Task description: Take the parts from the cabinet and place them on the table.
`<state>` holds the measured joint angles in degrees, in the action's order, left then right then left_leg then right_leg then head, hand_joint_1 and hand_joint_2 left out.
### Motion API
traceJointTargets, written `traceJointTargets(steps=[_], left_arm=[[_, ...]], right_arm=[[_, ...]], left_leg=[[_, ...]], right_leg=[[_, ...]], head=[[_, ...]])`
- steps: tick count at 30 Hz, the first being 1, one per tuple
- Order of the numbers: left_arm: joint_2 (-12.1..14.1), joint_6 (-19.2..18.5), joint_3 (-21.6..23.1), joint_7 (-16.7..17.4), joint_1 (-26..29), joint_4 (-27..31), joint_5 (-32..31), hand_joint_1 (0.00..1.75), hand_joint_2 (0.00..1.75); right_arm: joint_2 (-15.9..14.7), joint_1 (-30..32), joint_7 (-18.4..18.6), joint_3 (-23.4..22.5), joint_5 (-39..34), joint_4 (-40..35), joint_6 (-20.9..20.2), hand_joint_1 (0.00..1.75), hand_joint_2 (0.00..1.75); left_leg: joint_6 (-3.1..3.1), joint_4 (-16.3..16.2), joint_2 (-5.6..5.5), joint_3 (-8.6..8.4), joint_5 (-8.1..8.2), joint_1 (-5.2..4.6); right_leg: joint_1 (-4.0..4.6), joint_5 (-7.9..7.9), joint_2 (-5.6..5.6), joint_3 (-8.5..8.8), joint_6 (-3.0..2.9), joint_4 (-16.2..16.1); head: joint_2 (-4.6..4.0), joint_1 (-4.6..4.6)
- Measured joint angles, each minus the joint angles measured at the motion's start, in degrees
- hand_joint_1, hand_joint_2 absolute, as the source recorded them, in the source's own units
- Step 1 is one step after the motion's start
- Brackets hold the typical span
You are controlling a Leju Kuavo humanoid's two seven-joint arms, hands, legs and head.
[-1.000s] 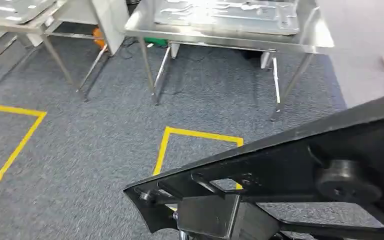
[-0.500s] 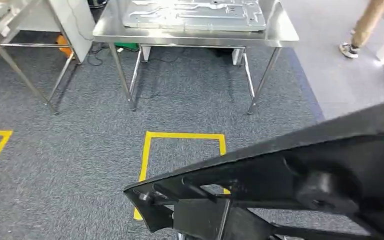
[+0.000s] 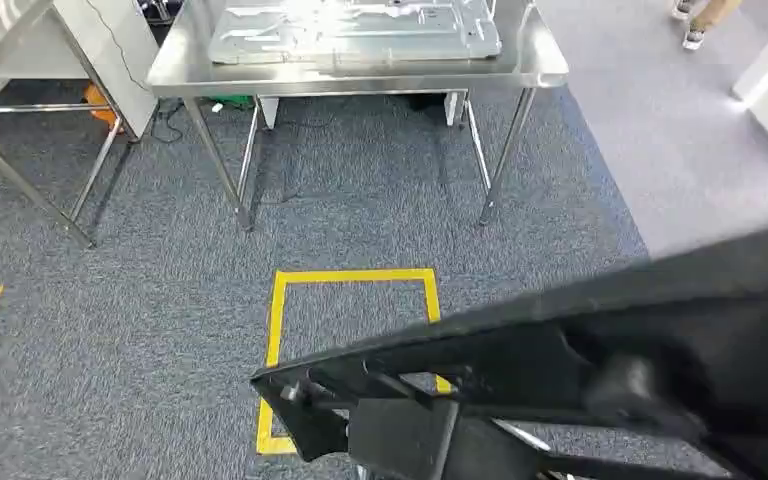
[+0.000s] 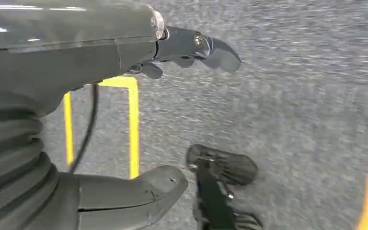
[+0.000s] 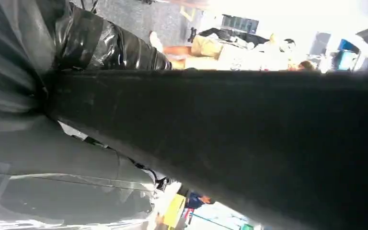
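A large black part (image 3: pixel 600 375), a long ribbed frame with cut-outs and a round boss, crosses the lower right of the head view, carried low in front of the robot above grey carpet and a yellow tape square (image 3: pixel 350 340). In the right wrist view the right hand (image 5: pixel 52 120) grips the part's dark edge, fingers beneath and taped thumb over it. The left hand (image 4: pixel 124 110) hangs over the floor holding nothing, thumb and fingers apart. Ahead stands a steel table (image 3: pixel 540 70) with a stamped metal sheet (image 3: pixel 350 30) lying on most of its top, reaching close to its front edge; a second table (image 3: pixel 20 180) shows at the left. A person's shoes (image 3: pixel 688 22) appear at the far right of the carpet.

The part looks stiff and moulded, probably plastic or coated metal, long enough to lever hard against a one-handed hold; its finish seems matte rather than slippery. A firmer hold would likely come near the middle, on a rib or the rim of a cut-out, with the free hand supporting the far end. No brand, label or lettering can be read anywhere.
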<state>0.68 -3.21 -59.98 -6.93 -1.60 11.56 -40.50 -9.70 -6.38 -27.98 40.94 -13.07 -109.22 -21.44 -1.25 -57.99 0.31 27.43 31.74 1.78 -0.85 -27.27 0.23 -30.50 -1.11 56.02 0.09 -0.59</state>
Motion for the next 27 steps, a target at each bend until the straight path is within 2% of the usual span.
traceJointTargets(steps=[1, 2, 3, 4, 5, 6, 7, 8, 9, 10, 11, 12, 13, 14, 15, 16, 18, 19, 20, 21, 22, 23, 24, 25, 26, 27], left_arm=[[0.0, 0.0, 0.0, 0.0, 0.0, 0.0, 0.0, 0.00, 1.75], [0.0, 0.0, 0.0, 0.0, 0.0, 0.0, -0.1, 0.00, 1.75], [0.0, 0.0, 0.0, 0.0, 0.2, 0.0, -0.1, 0.00, 1.75], [0.0, 0.0, 0.0, 0.0, 0.4, 0.0, -0.1, 0.00, 1.75], [0.0, 0.0, 0.0, 0.0, 0.6, 0.0, -0.3, 0.00, 1.75], [0.0, 0.0, 0.0, 0.0, 0.6, 0.0, -0.3, 0.00, 1.75], [0.0, 0.0, 0.0, 0.0, 0.6, 0.0, -0.3, 0.00, 1.75], [0.0, 0.0, 0.0, 0.0, 0.6, 0.0, -0.3, 0.00, 1.75], [0.3, 0.0, -0.1, 0.0, 0.7, 0.0, -0.3, 0.00, 1.75], [0.2, 0.0, -0.1, 0.0, 0.6, 0.0, -0.4, 0.00, 1.75], [0.2, 0.1, -0.1, -0.1, 0.5, 0.0, -0.3, 0.00, 1.75], [0.3, 0.1, -0.1, -0.1, 0.5, 0.0, -0.4, 0.00, 1.75], [0.3, 0.1, -0.2, -0.1, 0.5, 0.0, -0.4, 0.00, 1.75], [0.3, 0.1, -0.2, -0.1, 0.4, 0.0, -0.4, 0.00, 1.75], [0.3, 0.1, -0.3, -0.2, 0.3, 0.0, -0.4, 0.00, 1.75], [0.3, 0.1, -0.3, -0.2, 0.3, 0.0, -0.5, 0.00, 1.75], [0.2, 0.1, -0.4, -0.2, 0.4, 0.0, -0.5, 0.00, 1.75], [0.2, 0.1, -0.4, -0.2, 0.5, 0.0, -0.5, 0.00, 1.75], [0.2, 0.1, -0.4, -0.2, 0.6, 0.0, -0.5, 0.00, 1.75], [0.2, 0.1, -0.4, -0.2, 0.6, 0.0, -0.5, 0.00, 1.75], [0.2, 0.1, -0.5, -0.2, 0.6, 0.0, -0.5, 0.00, 1.75], [0.2, 0.1, -0.5, -0.2, 0.5, 0.0, -0.5, 0.00, 1.75], [0.2, 0.1, -0.5, -0.3, 0.6, 0.0, -0.5, 0.00, 1.75], [0.2, 0.1, -0.5, -0.3, 0.4, 0.0, -0.5, 0.00, 1.75], [0.1, 0.1, -0.5, -0.3, 0.3, 0.0, -0.5, 0.00, 1.75], [0.1, 0.1, -0.5, -0.3, 0.4, 0.0, -0.5, 0.00, 1.75]], right_arm=[[0.0, 0.0, 0.0, 0.0, 0.0, 0.0, 0.0, 1.75, 1.75], [0.0, 0.0, 0.0, 0.0, 0.0, 0.1, 0.0, 1.75, 1.75], [0.0, 0.1, 0.0, 0.0, 0.2, 0.1, 0.0, 1.75, 1.75], [0.0, 0.1, 0.0, 0.0, 0.2, 0.1, 0.0, 1.75, 1.75], [0.0, 0.2, 0.0, 0.0, 0.3, 0.1, 0.0, 1.75, 1.75], [0.0, 0.2, 0.0, 0.0, 0.4, 0.2, 0.0, 1.75, 1.75], [0.0, 0.2, 0.0, 0.0, 0.4, 0.2, 0.0, 1.75, 1.75], [0.0, 0.2, 0.0, 0.0, 0.4, 0.2, 0.0, 1.75, 1.75], [0.0, 0.2, 0.0, 0.0, 0.4, 0.2, 0.0, 1.75, 1.75], [0.0, 0.2, 0.0, 0.0, 0.5, 0.2, 0.0, 1.75, 1.75], [0.0, 0.2, 0.0, 0.0, 0.5, 0.2, 0.1, 1.75, 1.75], [0.0, 0.3, 0.0, 0.0, 0.6, 0.2, 0.1, 1.75, 1.75], [0.0, 0.2, 0.0, 0.0, 0.6, 0.2, 0.1, 1.75, 1.75], [0.0, 0.2, 0.0, 0.0, 0.6, 0.2, 0.2, 1.75, 1.75], [0.0, 0.2, 0.0, 0.0, 0.6, 0.2, 0.3, 1.75, 1.75], [0.0, 0.1, 0.0, 0.0, 0.7, 0.2, 0.3, 1.75, 1.75], [-0.1, 0.2, 0.1, 0.0, 0.8, 0.2, 0.5, 1.75, 1.75], [-0.2, 0.3, 0.1, 0.0, 0.8, 0.2, 0.7, 1.75, 1.75], [-0.3, 0.4, 0.2, 0.0, 0.8, 0.2, 0.8, 1.75, 1.75], [-0.5, 0.4, 0.2, 0.0, 0.8, 0.3, 0.8, 1.75, 1.75], [-0.5, 0.4, 0.2, -0.1, 0.8, 0.3, 0.8, 1.75, 1.75], [-0.6, 0.4, 0.2, -0.1, 0.8, 0.4, 0.8, 1.75, 1.75], [-0.7, 0.5, 0.3, -0.1, 0.9, 0.4, 0.8, 1.75, 1.75], [-0.9, 0.5, 0.3, -0.1, 0.9, 0.5, 0.8, 1.75, 1.75], [-0.9, 0.6, 0.3, -0.2, 0.9, 0.5, 0.8, 1.75, 1.75], [-1.0, 0.7, 0.5, -0.2, 0.9, 0.5, 0.8, 1.75, 1.75]], left_leg=[[0.02, -4.8, -0.02, 2.72, 1.91, 0.02], [0.02, -9.9, -0.03, 5.91, 3.68, -0.11], [-0.01, -14.5, -0.04, 9.12, 4.71, -0.22], [0.03, -17.1, -0.05, 11.60, 4.47, -0.24], [0.23, -16.6, -0.05, 12.75, 2.28, -0.31], [0.51, -13.5, -0.05, 12.39, -0.89, -0.41], [1.06, -8.0, -0.11, 10.81, -5.22, -0.68], [1.76, -2.0, -0.13, 8.91, -8.84, -1.00], [2.62, 1.1, -0.08, 7.96, -9.53, -1.46], [2.57, 1.7, 0.21, 7.17, -8.58, -1.61], [2.61, 1.7, 0.23, 6.96, -8.23, -1.77], [2.98, 2.4, 0.08, 6.53, -8.10, -1.74], [3.29, 2.6, 0.00, 5.89, -7.80, -1.54], [3.49, 3.0, -0.17, 4.94, -7.64, -1.14], [3.84, 3.0, -0.05, 4.37, -7.24, -1.14], [4.08, 3.0, -0.08, 4.02, -6.79, -1.14], [4.04, 3.0, -0.16, 3.28, -5.85, -1.11], [3.95, 3.0, -0.21, 2.68, -5.34, -1.06], [3.83, 3.0, -0.23, 1.90, -4.74, -0.99], [3.68, 3.0, -0.30, 1.00, -4.14, -0.87], [3.47, 3.0, -0.36, 0.08, -3.50, -0.74], [3.19, 3.1, -0.35, -0.84, -2.84, -0.66], [2.84, 3.4, -0.34, -1.13, -2.27, -0.61], [2.39, 3.4, -0.52, -2.01, -1.78, -0.71], [1.88, 3.9, -0.46, -2.13, -1.30, -0.70], [1.45, 3.8, -0.39, -3.28, -1.71, -0.66]], right_leg=[[0.10, -0.38, -0.24, 0.54, -0.42, 0.0], [0.21, -0.81, -0.23, 1.15, -0.59, -0.2], [0.36, -1.31, -0.20, 1.70, -0.68, -0.3], [0.49, -1.84, -0.08, 2.39, -0.76, -0.3], [0.59, -2.40, 0.12, 3.55, -0.75, -0.7], [0.69, -2.94, 0.23, 4.62, -0.70, -1.1], [0.82, -3.60, 0.27, 5.93, -0.63, -1.3], [0.88, -4.18, 0.26, 7.20, -0.55, -1.8], [0.81, -4.62, 0.30, 7.95, -0.35, -2.4], [1.09, -5.16, 0.70, 8.30, 0.17, -2.7], [0.85, -5.35, 0.66, 8.75, 0.53, -3.4], [0.85, -4.67, 0.62, 9.66, 0.93, -3.0], [1.00, -4.25, 0.61, 9.62, 1.27, -2.4], [0.92, -4.28, 0.51, 8.95, 1.50, -0.5], [0.78, -4.29, 0.38, 7.39, 1.87, 2.7], [0.61, -5.47, 0.30, 4.41, 2.25, 7.0], [0.24, -9.95, 0.27, -1.89, 2.89, 14.7], [0.08, -11.83, 0.21, -4.25, 3.16, 16.6], [-0.04, -12.15, 0.10, -5.51, 3.33, 16.3], [-0.10, -10.82, 0.03, -5.66, 3.37, 14.1], [-0.10, -7.98, 0.01, -5.09, 3.30, 10.4], [-0.06, -3.46, -0.08, -4.18, 3.18, 5.7], [-0.01, 2.45, -0.41, -3.72, 2.69, 1.2], [0.42, 2.62, -0.64, -3.69, 2.31, 0.7], [0.59, 2.05, -0.61, -3.43, 1.60, 0.7], [0.64, 2.19, -0.38, -3.27, 1.06, 0.2]], head=[[0.00, -0.07], [0.00, -0.04], [0.00, -0.07], [0.00, -0.07], [0.00, -0.07], [0.00, -0.07], [0.00, -0.07], [0.00, -0.07], [0.00, -0.02], [0.00, -0.09], [0.00, -0.07], [0.00, -0.07], [0.00, -0.04], [0.00, -0.09], [0.00, -0.02], [0.00, -0.04], [0.00, -0.04], [0.00, -0.02], [0.00, -0.04], [0.00, -0.04], [0.00, -0.02], [0.00, -0.02], [0.00, 0.00], [0.00, -0.04], [0.00, -0.07], [0.02, 0.00]])
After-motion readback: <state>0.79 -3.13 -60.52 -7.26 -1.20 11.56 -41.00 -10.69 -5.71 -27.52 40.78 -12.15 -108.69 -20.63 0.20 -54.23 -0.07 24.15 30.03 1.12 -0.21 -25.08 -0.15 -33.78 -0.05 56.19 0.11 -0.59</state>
